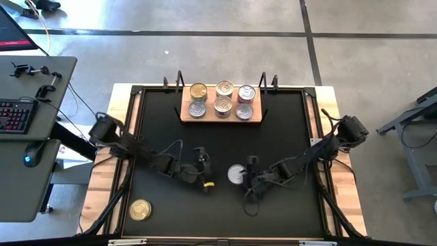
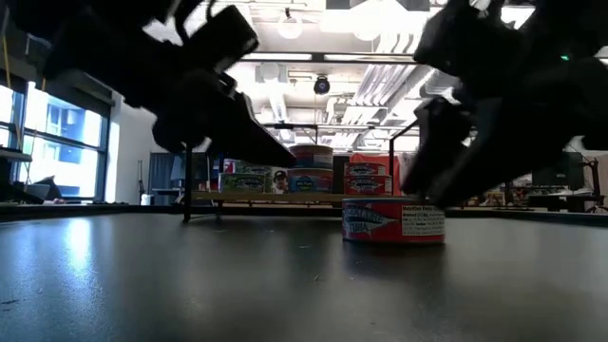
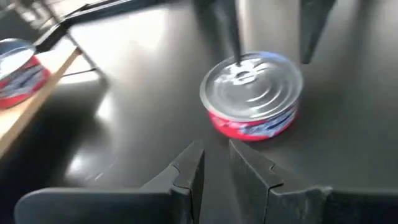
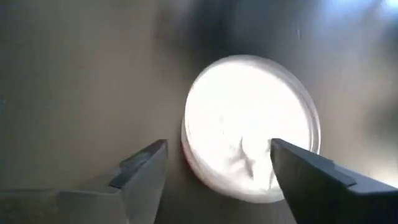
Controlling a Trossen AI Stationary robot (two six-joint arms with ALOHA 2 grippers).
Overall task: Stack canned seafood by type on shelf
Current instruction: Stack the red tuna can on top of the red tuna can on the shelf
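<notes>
A red-sided can (image 1: 237,174) with a silver lid stands upright on the black tabletop, at its middle; it also shows in the low view (image 2: 394,220) and the left wrist view (image 3: 252,93). My right gripper (image 4: 217,165) hangs open just over it, one finger above the lid (image 4: 249,124) and one beside the rim. My left gripper (image 3: 216,162) is to the can's left, aimed at it, open by a narrow gap with nothing in it. Several cans (image 1: 222,100) sit on the wooden shelf (image 1: 222,121) at the far edge. My right gripper comes at the can slanting down from the table's right. One fingertip (image 3: 238,57) reaches down to the lid near its rim; I cannot tell whether it touches. The can rests flat on the table.
A gold-lidded can (image 1: 140,210) lies alone near the table's front left corner. The shelf's black uprights (image 1: 179,80) rise at its ends. In the left wrist view the shelf's edge (image 3: 25,121) with one red can (image 3: 18,71) shows.
</notes>
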